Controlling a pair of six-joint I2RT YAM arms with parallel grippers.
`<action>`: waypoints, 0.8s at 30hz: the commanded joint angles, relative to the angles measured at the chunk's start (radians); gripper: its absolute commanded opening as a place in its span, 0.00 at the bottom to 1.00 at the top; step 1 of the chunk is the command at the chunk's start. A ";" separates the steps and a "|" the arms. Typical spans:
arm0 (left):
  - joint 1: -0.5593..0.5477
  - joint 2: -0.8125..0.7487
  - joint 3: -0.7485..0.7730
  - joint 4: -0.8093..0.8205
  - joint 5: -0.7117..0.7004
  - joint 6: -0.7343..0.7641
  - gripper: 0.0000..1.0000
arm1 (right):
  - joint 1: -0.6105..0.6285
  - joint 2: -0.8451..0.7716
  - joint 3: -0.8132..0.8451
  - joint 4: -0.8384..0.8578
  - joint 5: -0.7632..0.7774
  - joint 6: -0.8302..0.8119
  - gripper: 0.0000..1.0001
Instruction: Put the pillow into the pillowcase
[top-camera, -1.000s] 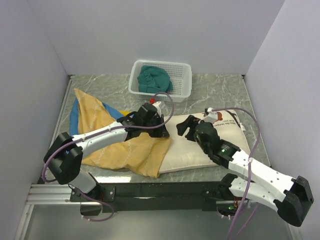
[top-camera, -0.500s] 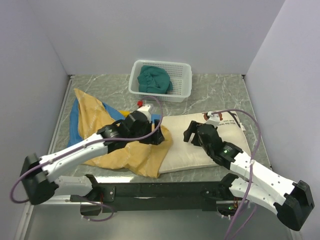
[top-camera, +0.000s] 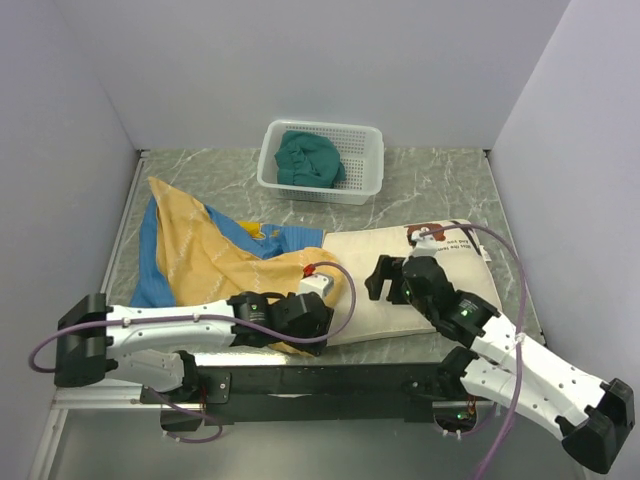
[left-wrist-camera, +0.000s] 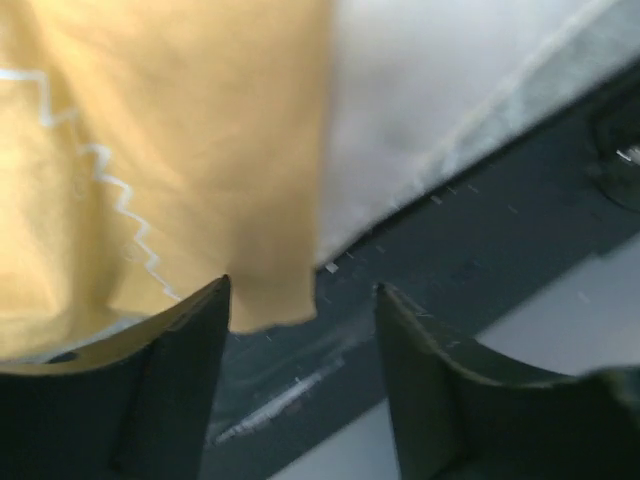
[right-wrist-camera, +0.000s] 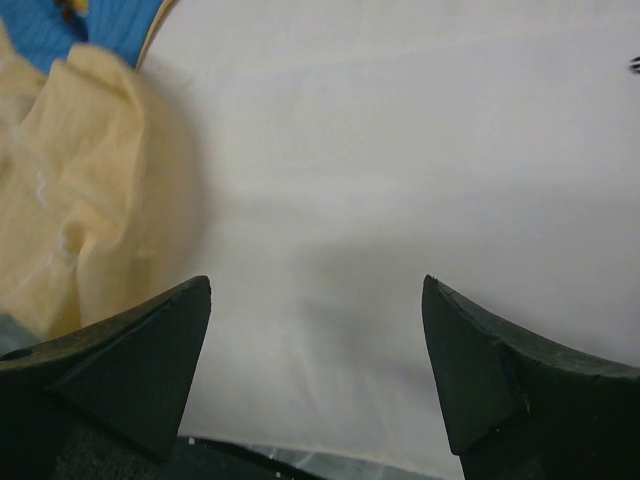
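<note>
The pillow (top-camera: 365, 255) lies right of centre in the overhead view. Its long axis runs lower left to upper right, with the printed short end at the upper right and its near long edge close to the front edge of the table (top-camera: 430, 190). The pillowcase (top-camera: 200, 265) spreads across the left, mustard side up with blue showing, and its right end is draped over the pillow's left end.

The left gripper (left-wrist-camera: 302, 290) has its jaws apart. A corner of the pillowcase hem hangs between them, unclamped, above the black rail (left-wrist-camera: 480, 250). The right gripper (right-wrist-camera: 315, 285) is spread wide over bare pillow, beside the draped cloth.

A white basket (top-camera: 370, 175) holding a teal cloth (top-camera: 308, 160) sits at upper centre, well apart, with open marble around it.
</note>
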 joint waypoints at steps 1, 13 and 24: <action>-0.006 0.038 0.031 0.007 -0.128 -0.051 0.57 | 0.117 -0.058 0.023 -0.032 -0.075 -0.063 0.93; -0.005 -0.008 0.054 0.008 -0.195 -0.094 0.01 | 0.291 0.204 0.000 0.176 -0.191 -0.159 0.96; 0.004 -0.115 0.019 0.048 -0.068 -0.082 0.01 | 0.274 0.454 0.138 0.288 -0.201 -0.083 0.00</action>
